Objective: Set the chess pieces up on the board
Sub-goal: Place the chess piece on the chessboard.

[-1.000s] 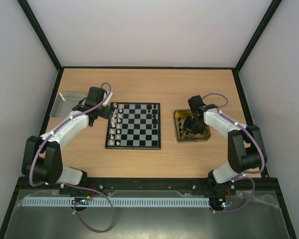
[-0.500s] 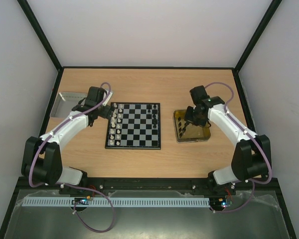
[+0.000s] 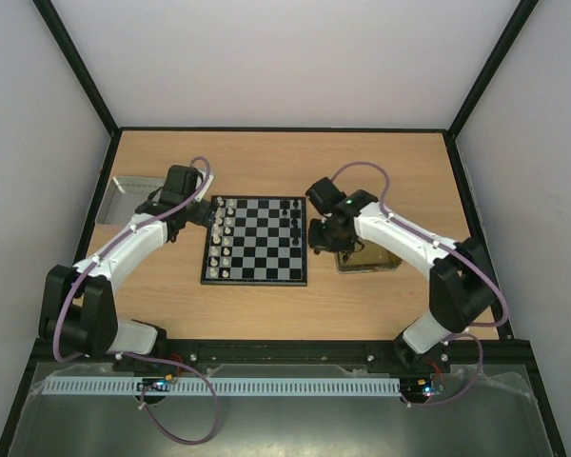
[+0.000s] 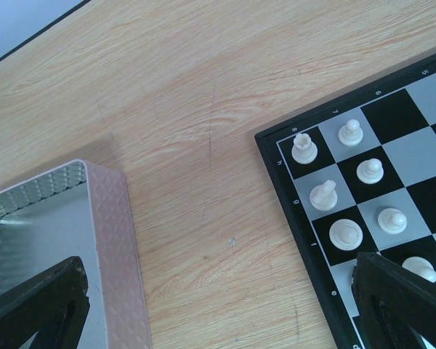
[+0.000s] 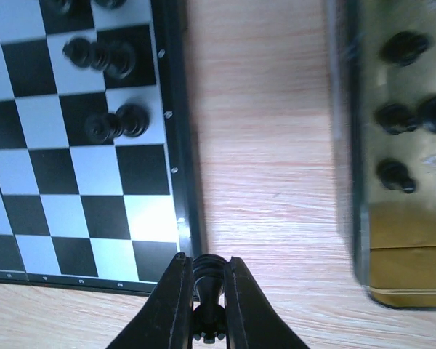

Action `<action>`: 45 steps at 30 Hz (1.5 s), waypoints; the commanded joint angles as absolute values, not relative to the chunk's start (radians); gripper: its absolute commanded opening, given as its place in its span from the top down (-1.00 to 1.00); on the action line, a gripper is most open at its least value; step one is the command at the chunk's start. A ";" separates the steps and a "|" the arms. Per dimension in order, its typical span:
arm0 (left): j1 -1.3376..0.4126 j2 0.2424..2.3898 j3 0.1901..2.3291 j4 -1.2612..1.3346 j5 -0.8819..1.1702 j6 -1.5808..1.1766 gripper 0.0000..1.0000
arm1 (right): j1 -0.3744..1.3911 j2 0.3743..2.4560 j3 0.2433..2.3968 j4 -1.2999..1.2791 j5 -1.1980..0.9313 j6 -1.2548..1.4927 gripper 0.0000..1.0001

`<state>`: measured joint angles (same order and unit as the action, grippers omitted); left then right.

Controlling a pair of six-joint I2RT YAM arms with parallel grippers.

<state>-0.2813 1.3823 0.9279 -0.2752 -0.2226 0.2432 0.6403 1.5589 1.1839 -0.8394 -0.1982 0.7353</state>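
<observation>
Wood table (image 3: 266,162): right gripper (image 5: 207,266) pinches black piece (image 5: 208,282); board (image 5: 73,182) at its left part-set, tray (image 5: 392,247) right holds more; left gripper (image 4: 218,302) gapes.

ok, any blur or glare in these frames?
Right wrist: yellow tray smeared by blur, board sharper with a glare patch near its lower edge, black piece in the right hand crisp. Left wrist: all sharp. Top external: evenly lit, chess pieces tiny.

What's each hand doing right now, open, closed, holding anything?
Left hand: open, holding nothing.
Right hand: closed on a black chess piece.
</observation>
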 commanded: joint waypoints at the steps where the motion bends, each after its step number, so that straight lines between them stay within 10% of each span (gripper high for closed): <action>1: -0.284 1.362 0.903 -0.252 -0.257 0.252 -0.98 | 0.704 1.622 1.195 -0.803 -0.206 0.784 0.84; 45: -0.284 1.356 0.873 -0.227 -0.284 0.256 -0.98 | 0.838 1.743 1.155 -0.723 -0.235 0.807 0.74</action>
